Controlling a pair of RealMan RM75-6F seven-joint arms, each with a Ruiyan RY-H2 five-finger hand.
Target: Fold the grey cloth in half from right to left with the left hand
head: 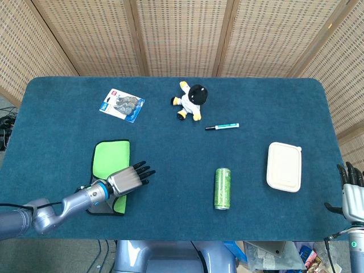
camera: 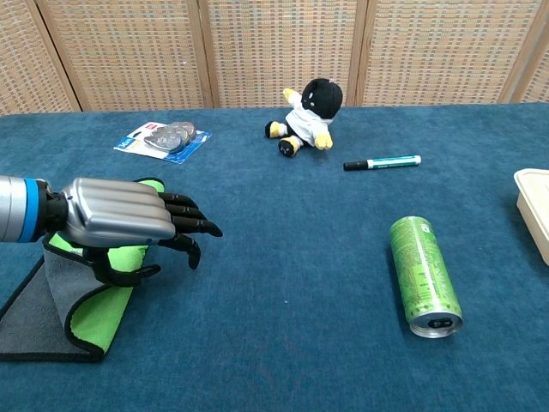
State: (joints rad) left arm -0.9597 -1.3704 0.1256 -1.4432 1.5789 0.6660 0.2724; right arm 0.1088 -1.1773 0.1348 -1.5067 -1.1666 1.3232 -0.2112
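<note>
The cloth [head: 109,159] lies at the front left of the table, partly folded, with its green side up and a grey layer [camera: 33,319] showing at the near end. My left hand [head: 128,180] is over the cloth's right edge, palm down, fingers spread and pointing right past the edge. In the chest view the left hand [camera: 129,223] covers the middle of the cloth [camera: 96,316], and its thumb hangs close to the black-trimmed edge; nothing shows in its grasp. My right hand [head: 352,193] stands at the far right, off the table, fingers spread and empty.
A green can [head: 222,188] lies on its side at centre front, with a white lidded box [head: 284,166] to its right. Further back are a marker [head: 222,127], a plush penguin [head: 191,100] and a blister pack [head: 122,105].
</note>
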